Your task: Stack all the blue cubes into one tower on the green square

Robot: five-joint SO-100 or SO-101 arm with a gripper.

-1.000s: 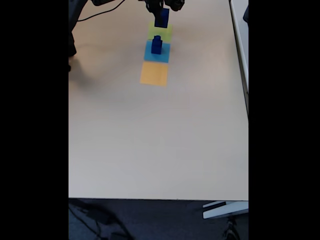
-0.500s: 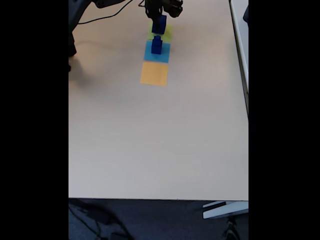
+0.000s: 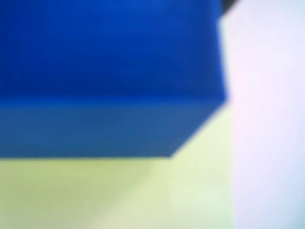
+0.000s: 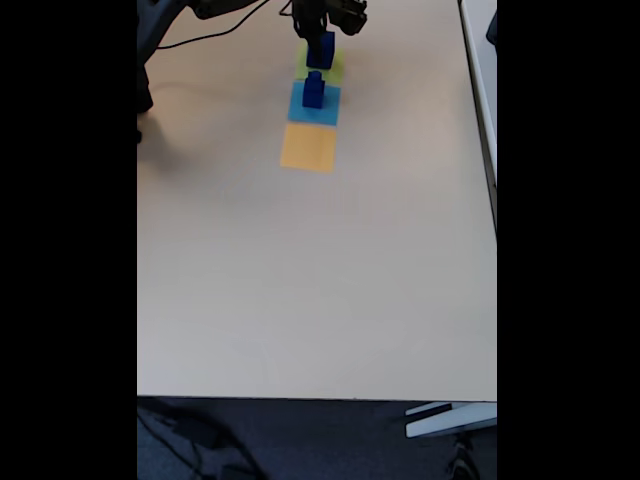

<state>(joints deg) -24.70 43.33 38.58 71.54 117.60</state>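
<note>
In the fixed view my gripper (image 4: pixel 322 30) hangs at the table's far edge, shut on the largest blue cube (image 4: pixel 320 50). That cube sits low over the green square (image 4: pixel 336 68), at or just above its surface. Close up in the wrist view, the same blue cube (image 3: pixel 105 76) fills the upper part of the picture, with the green square (image 3: pixel 119 195) directly beneath it. A short stack of smaller blue cubes (image 4: pixel 314 90) stands on the light-blue square (image 4: pixel 328 108) just in front.
An orange flat square (image 4: pixel 308 147) lies nearer the camera than the light-blue one. A black cable (image 4: pixel 200 32) and dark arm parts sit at the far left. The beige table (image 4: pixel 320 280) stretches wide toward the near edge.
The gripper has lowered the large blue cube from above the green square down onto or just over it. The small stack has not moved.
</note>
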